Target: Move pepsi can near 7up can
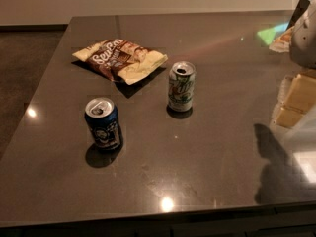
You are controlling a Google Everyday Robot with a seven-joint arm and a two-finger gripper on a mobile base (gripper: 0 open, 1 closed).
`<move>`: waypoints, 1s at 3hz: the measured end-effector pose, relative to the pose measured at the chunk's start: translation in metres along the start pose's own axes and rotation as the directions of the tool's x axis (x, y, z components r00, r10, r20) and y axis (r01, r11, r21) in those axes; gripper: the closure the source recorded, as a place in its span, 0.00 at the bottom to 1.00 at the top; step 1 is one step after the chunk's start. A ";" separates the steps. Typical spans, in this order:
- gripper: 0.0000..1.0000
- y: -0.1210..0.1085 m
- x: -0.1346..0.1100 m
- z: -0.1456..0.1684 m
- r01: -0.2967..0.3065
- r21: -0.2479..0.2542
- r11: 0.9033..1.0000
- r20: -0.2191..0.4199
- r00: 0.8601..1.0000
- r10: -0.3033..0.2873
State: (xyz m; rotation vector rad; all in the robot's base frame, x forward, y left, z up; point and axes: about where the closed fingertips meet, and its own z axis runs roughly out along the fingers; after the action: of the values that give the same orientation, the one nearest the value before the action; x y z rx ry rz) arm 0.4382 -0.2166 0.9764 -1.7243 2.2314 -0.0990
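Your dark, glossy table [207, 147] carries three things. The pepsi can [102, 124] stands upright toward the near left corner. The 7up can [180, 87] stands upright about mid-table, apart from it. A brown-and-cream snack bag [120, 58] lies flat toward the far left corner. You'll see the gripper's open yellow fingers at the right edge.

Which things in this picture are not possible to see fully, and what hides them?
Camera view:
- Gripper: open yellow fingers at the right, cut off by the frame edge.
- Pepsi can and 7up can: their far sides face away from the camera.
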 end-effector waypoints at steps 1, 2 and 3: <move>0.00 0.000 0.000 0.000 0.000 0.000 1.000 0.000 1.000 0.000; 0.00 0.002 -0.002 -0.003 -0.002 -0.009 1.000 0.013 1.000 0.002; 0.00 0.016 -0.020 -0.015 -0.005 -0.016 1.000 0.092 0.996 0.007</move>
State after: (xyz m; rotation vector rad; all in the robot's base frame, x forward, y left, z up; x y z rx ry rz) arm 0.4235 -0.1955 0.9904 -1.6949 2.1766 -0.0005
